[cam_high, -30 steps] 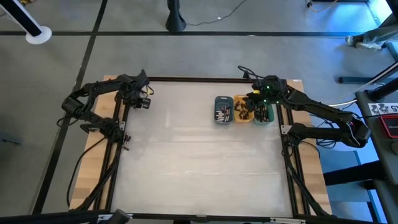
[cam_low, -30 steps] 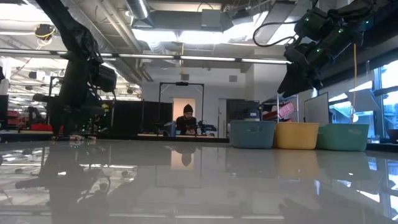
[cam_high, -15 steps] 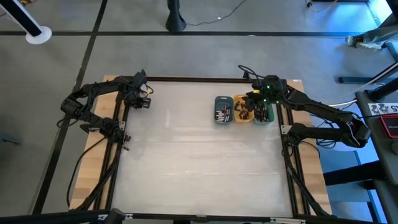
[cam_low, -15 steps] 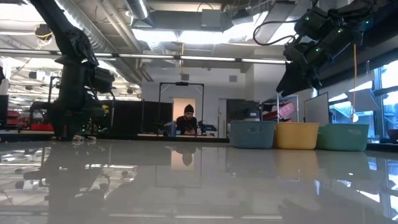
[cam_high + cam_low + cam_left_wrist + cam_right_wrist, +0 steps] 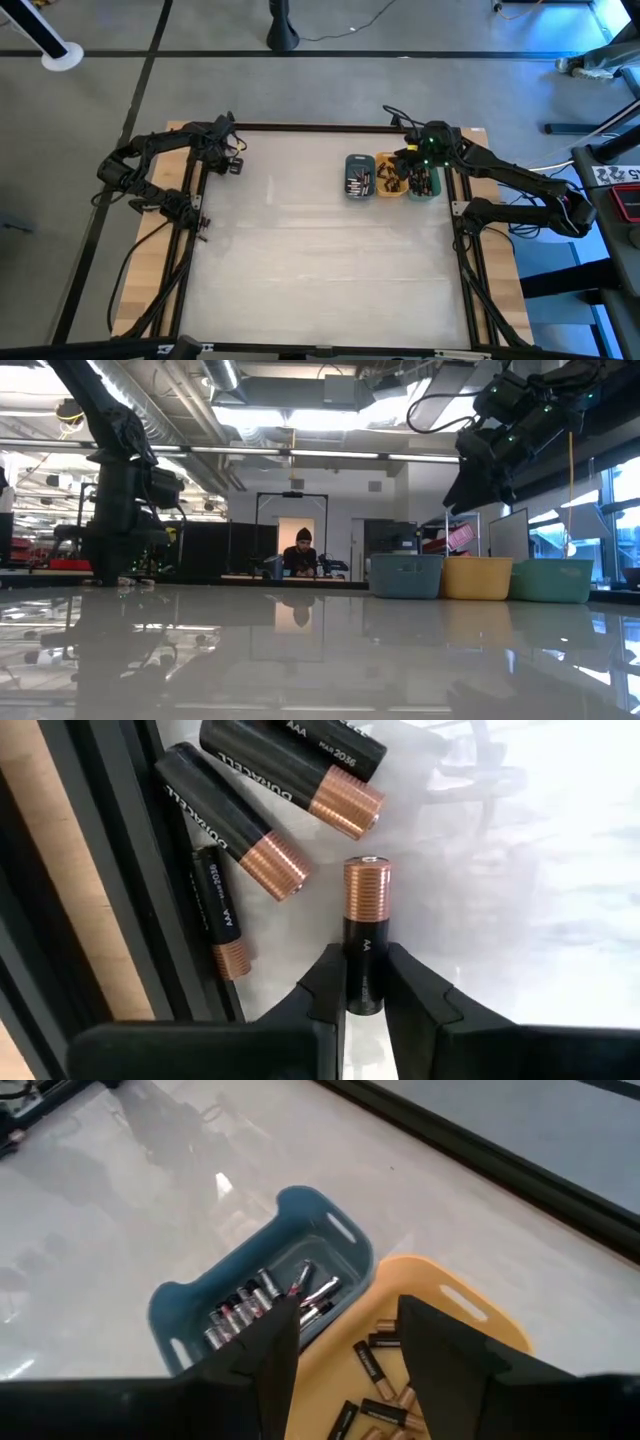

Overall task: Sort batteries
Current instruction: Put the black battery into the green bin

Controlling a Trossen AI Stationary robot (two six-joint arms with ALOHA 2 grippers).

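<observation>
The left gripper (image 5: 365, 982), at the counter's (image 5: 320, 260) far left edge, clamps its jaws on an AA battery (image 5: 365, 925). The right gripper (image 5: 340, 1345) hovers over the trays, jaws apart and empty.

On my white table (image 5: 320, 270) I see blue (image 5: 359, 177), orange (image 5: 389, 176), green trays (image 5: 424, 184) and loose AA batteries (image 5: 250, 825).

I log: tabletop (image 5: 300, 650) glossy white, mirror-smooth; its edge strips (image 5: 140, 280) bare wood. Batteries (image 5: 262, 825): matt black casing, coppery ridged metal ends. Blue tray (image 5: 250, 1260) and yellow tray (image 5: 470, 1330): smooth plastic. Left end effector (image 5: 364, 1010): matt black.
</observation>
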